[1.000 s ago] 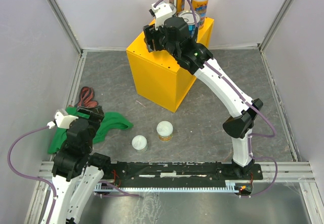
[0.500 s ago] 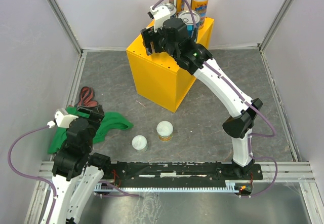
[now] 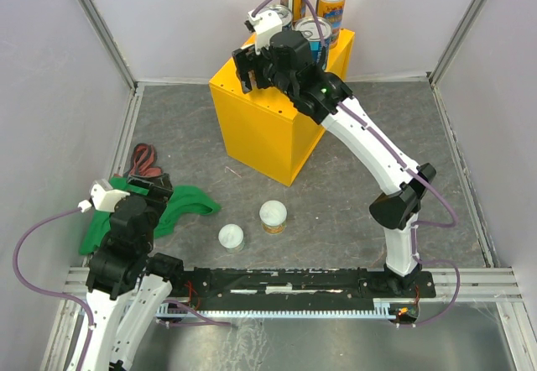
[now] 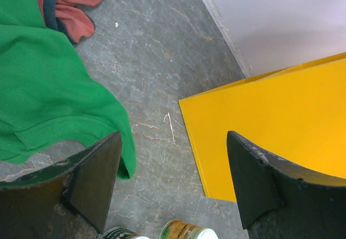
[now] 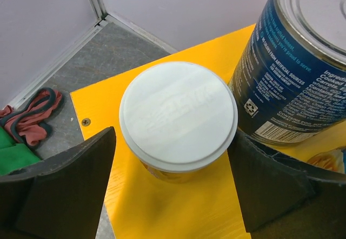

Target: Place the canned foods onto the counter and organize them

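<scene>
The right end effector [image 5: 173,182] has barely moved over the last second, its fingers spread clear of the short white-lidded can [image 5: 178,114]. That can stands on the yellow counter [image 5: 130,206], just beside a blue-labelled can [image 5: 292,71] (this placement looks finished). The left end effector [image 4: 173,185] hangs with its jaws apart.

Grey table [image 3: 352,153]: yellow counter [image 3: 260,128] at back, green cloth [image 3: 180,203] w/ red cloth [image 3: 144,163] left, 2 short cans [image 3: 273,214] front

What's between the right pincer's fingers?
A short white-lidded can, upright on the yellow counter beside a blue can. The right wrist view shows it.
</scene>
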Controlling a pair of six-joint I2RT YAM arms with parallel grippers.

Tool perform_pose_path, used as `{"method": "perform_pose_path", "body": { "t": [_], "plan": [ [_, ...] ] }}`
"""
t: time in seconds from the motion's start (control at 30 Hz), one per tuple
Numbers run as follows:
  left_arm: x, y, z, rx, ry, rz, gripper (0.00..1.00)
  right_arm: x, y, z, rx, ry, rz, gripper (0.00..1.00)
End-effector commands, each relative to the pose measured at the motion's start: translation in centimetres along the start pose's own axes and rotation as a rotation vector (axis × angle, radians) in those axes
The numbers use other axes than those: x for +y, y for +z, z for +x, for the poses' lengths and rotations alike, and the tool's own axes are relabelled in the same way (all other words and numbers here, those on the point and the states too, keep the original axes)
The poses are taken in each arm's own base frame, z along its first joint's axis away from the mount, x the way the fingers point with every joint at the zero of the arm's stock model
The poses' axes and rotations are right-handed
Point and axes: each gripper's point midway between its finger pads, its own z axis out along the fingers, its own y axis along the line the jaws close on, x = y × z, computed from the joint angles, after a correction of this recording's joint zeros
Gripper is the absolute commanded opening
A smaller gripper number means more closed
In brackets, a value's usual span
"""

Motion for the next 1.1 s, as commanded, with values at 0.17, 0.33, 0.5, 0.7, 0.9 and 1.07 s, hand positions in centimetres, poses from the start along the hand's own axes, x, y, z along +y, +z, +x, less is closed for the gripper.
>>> {"method": "perform_pose_path", "body": {
  "t": [0.17,0.33,0.5,0.7,0.9,1.07],
  "plan": [
    [-1.1,-0.4,-0.6,-0.015,-0.065,0.046,0.84,-0.4,-4.4,-5.1,-0.121,0.006,-0.007,0.90],
    [-1.1,-0.4,-0.5,-0.013,-0.065,0.046,0.84,-0.6,-5.5,-5.9,-0.140,0.005,-0.005,0.90],
    [-0.9,-0.5,-0.5,-0.013,-0.068,0.044,0.84,-0.6,-6.9,-6.5,-0.156,0.001,-0.008,0.90],
    [-0.7,-0.5,-0.5,-0.018,-0.074,0.040,0.84,0.0,-9.9,-6.3,-0.154,-0.007,-0.031,0.90],
    [-0.7,-0.1,-0.5,-0.028,-0.068,0.033,0.84,1.8,-13.5,-4.4,-0.127,-0.028,-0.065,0.90],
    [-0.8,0.2,-0.2,-0.023,-0.067,0.036,0.84,4.5,-16.1,-1.5,-0.062,-0.044,-0.138,0.89]
  ]
}}
